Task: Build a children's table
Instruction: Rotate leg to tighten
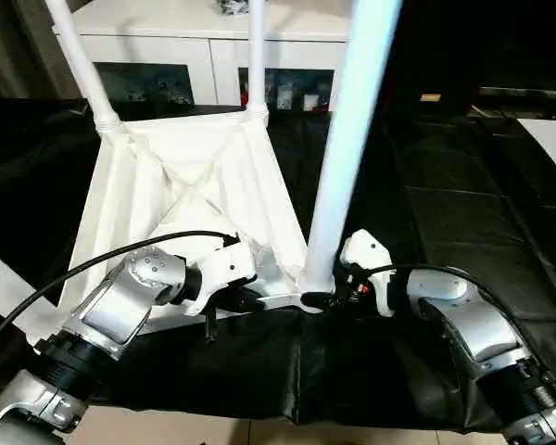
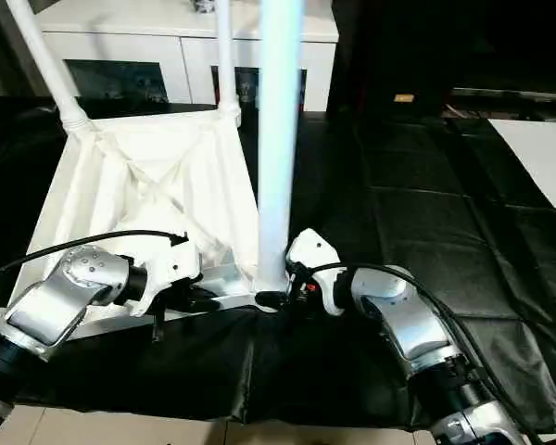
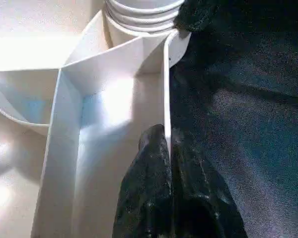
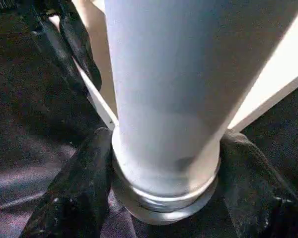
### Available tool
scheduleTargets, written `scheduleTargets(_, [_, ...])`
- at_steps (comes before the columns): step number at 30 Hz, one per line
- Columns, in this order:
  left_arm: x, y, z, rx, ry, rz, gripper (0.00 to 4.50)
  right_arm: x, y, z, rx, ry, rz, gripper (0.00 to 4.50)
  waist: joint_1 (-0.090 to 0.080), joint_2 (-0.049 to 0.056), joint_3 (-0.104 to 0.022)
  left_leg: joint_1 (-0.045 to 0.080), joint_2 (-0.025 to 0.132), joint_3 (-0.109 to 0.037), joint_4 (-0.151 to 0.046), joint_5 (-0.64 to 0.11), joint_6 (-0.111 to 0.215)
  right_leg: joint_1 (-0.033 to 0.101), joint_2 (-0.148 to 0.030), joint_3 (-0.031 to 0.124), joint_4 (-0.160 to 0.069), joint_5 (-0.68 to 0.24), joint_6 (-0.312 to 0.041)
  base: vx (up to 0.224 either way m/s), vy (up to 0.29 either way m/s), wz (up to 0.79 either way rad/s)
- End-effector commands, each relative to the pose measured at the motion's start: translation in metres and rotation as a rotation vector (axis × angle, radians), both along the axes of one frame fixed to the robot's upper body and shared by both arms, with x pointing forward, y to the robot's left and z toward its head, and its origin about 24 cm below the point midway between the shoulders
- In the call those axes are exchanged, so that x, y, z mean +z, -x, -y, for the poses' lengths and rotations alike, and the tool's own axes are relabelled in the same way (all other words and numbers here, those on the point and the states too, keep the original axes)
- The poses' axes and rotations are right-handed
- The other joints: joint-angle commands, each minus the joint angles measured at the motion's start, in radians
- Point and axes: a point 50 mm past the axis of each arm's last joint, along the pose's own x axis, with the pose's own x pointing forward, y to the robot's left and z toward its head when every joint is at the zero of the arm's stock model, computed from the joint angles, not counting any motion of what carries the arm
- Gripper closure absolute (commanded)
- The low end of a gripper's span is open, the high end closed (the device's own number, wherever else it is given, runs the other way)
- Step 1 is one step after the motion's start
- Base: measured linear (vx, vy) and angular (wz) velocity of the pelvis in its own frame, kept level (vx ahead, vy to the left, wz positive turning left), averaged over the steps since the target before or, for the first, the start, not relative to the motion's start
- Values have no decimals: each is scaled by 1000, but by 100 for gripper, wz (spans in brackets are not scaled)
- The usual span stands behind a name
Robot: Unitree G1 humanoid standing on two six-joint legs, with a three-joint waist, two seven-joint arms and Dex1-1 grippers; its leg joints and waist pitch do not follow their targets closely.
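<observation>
1. Left eye view: the children's table (image 1: pixel 190 176) lies upside down on a black sheet (image 1: pixel 445 213), four legs standing in their corner sockets; the fourth is partly cut off at the left edge
2. The near leg (image 1: pixel 347 139) seems to be mid-screwing: the right gripper (image 4: pixel 164 188) has a finger on each side of its ringed base
3. The left gripper (image 3: pixel 170 163) is pinched shut on the top's thin rim
4. Smooth white plastic, ribbed underside, round tapered legs; creased black fabric; a white cabinet (image 1: pixel 204 42) behind
</observation>
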Motion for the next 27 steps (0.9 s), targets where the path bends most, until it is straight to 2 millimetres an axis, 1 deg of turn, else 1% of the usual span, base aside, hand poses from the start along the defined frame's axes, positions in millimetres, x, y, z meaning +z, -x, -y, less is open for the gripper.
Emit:
scheduleTargets(1, [-13,10,1,-32,-27,-73,450,4,-3,-2,-2,-20,10,182,-3,-4,-54,-1,37,-5,-72,-109,60,53,-44,26,-48,-71,-277,0,0,0])
scheduleTargets(4, [-14,10,1,-7,-8,-88,450,2,-5,-4,-62,-69,1,183,-4,-6,-54,-2,37,-5,-71,-99,64,54,-45,26,-47,-65,-279,0,0,0])
scheduleTargets(5, [-14,10,1,-2,-6,-88,450,2,-6,-4,-75,-76,2,183,-6,-6,-53,-3,36,-5,-72,-111,62,52,-45,26,-50,-87,-278,0,0,0])
scheduleTargets(6, [-14,9,2,19,6,-91,450,2,-10,-4,-132,-93,3,183,-9,-6,-52,-4,36,-5,-73,-117,58,52,-45,26,-51,-100,-277,0,0,0])
scheduleTargets(7, [-13,6,5,61,31,-97,450,-1,-17,-4,-234,-113,-12,183,-12,-6,-50,-5,36,-7,-75,-134,46,52,-44,25,-54,-135,-268,0,0,0])
scheduleTargets(8, [-13,2,9,103,45,-85,450,-4,-22,-4,-316,-122,-17,183,-18,-7,-48,-5,36,-5,-75,-147,40,49,-45,27,-55,-154,-267,0,0,0])
scheduleTargets(9, [-13,-1,12,130,52,-76,450,-6,-25,-4,-368,-126,-21,183,-27,-6,-47,-6,33,-9,-78,-184,15,48,-45,26,-61,-231,-250,0,0,0])
scheduleTargets(10, [-13,-3,15,150,60,-69,450,-8,-27,-4,-417,-127,-24,183,-29,-6,-48,-5,33,-11,-78,-193,9,48,-45,25,-62,-249,-244,0,0,0])
scheduleTargets(11, [-13,-8,22,203,71,-45,450,-12,-32,-4,-521,-113,-27,184,-36,-6,-47,-4,33,-11,-79,-207,0,45,-44,26,-65,-269,-234,0,0,0])
scheduleTargets(12, [-13,-10,24,220,74,-39,450,-14,-34,-4,-551,-106,-29,184,-38,-7,-46,-4,32,-11,-79,-210,-3,44,-43,26,-67,-275,-232,0,0,0])
scheduleTargets(13, [-13,-14,31,254,84,-33,450,-17,-37,-5,-618,-86,-27,184,-43,-9,-48,-6,30,-12,-78,-206,-4,47,-43,26,-67,-275,-225,0,0,0])
scheduleTargets(14, [-13,-14,31,254,84,-33,450,-17,-37,-5,-618,-86,-27,184,-45,-8,-48,-8,31,-12,-78,-198,-5,47,-44,26,-67,-270,-225,0,0,0])
scheduleTargets(15, [-14,-19,41,315,97,-30,450,-21,-41,-7,-718,-60,-26,184,-45,-8,-51,-7,30,-11,-75,-185,1,46,-43,28,-67,-244,-224,0,0,0])
scheduleTargets(16, [-14,-20,44,331,97,-28,450,-22,-42,-7,-745,-52,-25,184,-46,-8,-50,-8,29,-10,-74,-177,2,45,-42,28,-67,-232,-228,0,0,0])
scheduleTargets(17, [-16,-25,54,395,94,-14,450,-25,-46,-10,-843,-23,-22,184,-47,-8,-52,-8,26,-10,-73,-163,2,46,-41,27,-66,-217,-234,0,0,0])
scheduleTargets(18, [-19,-31,63,461,85,19,450,-28,-48,-15,-927,-5,-16,184,-48,-7,-52,-6,27,-8,-72,-158,1,43,-40,28,-68,-210,-237,0,0,0])
scheduleTargets(19, [-19,-33,66,484,81,32,450,-28,-49,-18,-956,-1,-15,184,-45,-8,-54,-3,25,-9,-70,-156,0,43,-40,27,-69,-210,-239,0,0,0])
scheduleTargets(20, [-20,-35,68,498,79,44,450,-28,-50,-21,-957,4,-9,184,-44,-9,-55,-5,24,-8,-70,-148,2,46,-40,28,-68,-198,-239,0,0,0])
scheduleTargets(21, [-22,-38,72,521,74,64,450,-28,-51,-28,-954,13,3,184,-41,-9,-56,-9,24,-10,-70,-132,10,50,-40,26,-64,-162,-238,0,0,0])
scheduleTargets(22, [-23,-39,74,525,67,80,450,-27,-51,-36,-929,1,5,184,-40,-9,-58,-8,25,-9,-69,-126,21,50,-40,25,-62,-128,-242,0,0,0])
scheduleTargets(23, [-23,-40,75,526,61,91,450,-26,-51,-40,-911,-9,6,184,-37,-9,-58,-8,26,-10,-70,-121,32,52,-40,24,-61,-104,-246,0,0,0])
scheduleTargets(24, [-23,-40,75,520,53,96,450,-23,-52,-44,-895,-38,8,184,-36,-9,-57,-9,26,-9,-70,-122,41,52,-40,24,-60,-94,-248,0,0,0])
scheduleTargets(26, [-23,-40,74,503,36,103,450,-17,-53,-51,-860,-107,4,184,-34,-10,-55,-9,27,-9,-71,-136,46,52,-42,24,-62,-112,-245,0,0,0])
scheduleTargets(27, [-24,-39,72,499,26,98,450,-14,-54,-53,-843,-138,9,184,-32,-9,-54,-7,29,-8,-72,-153,44,51,-43,25,-65,-142,-242,0,0,0])
